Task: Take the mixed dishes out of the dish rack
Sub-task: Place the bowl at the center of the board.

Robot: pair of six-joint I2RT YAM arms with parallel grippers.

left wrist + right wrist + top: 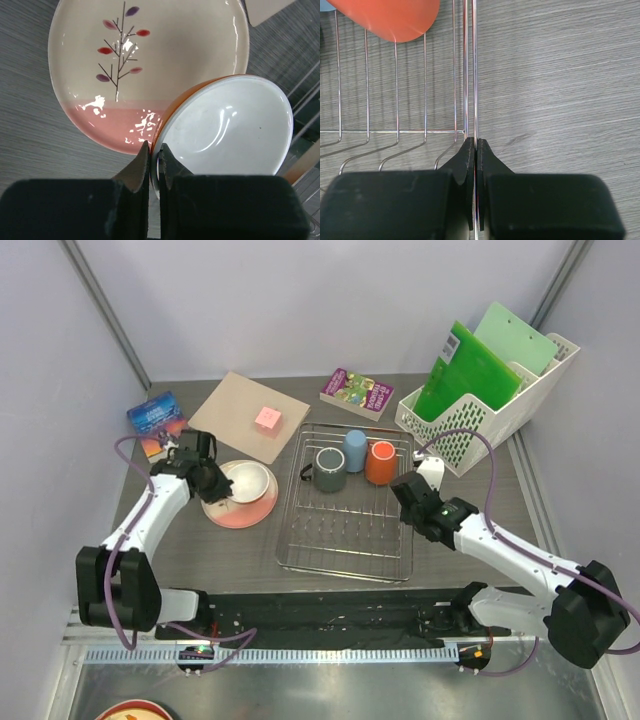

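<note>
1. Pinching the near rim of the small white bowl (pixel 225 125), the left gripper (pixel 153 148) has both fingers pressed together on it, where an orange edge shows.
2. The bowl lies over the pink round plate (pixel 100 115), which rests on the grey table (pixel 200 550) just left of the dish rack (pixel 345 540). Whether the bowl touches the plate or hangs just above it cannot be told.
3. The right gripper (pixel 471 144) is clamped tight on the rack's right side wire.
4. At the rack's far end the dark grey mug (pixel 330 469), light blue cup (pixel 354 450) and orange mug (pixel 380 462) stand close together in a row, the orange one nearest the right gripper.
5. A white perforated file holder (pixel 432 425) with green folders (pixel 465 375) stands just beside the rack's far right corner, and a purple cable (pixel 493 480) arcs in front of it.
6. Behind the plate lies a tan board (pixel 235 410) bearing a pink block (pixel 267 419), with a blue book (pixel 157 423) to its left and a purple book (pixel 357 392) to its right.
</note>
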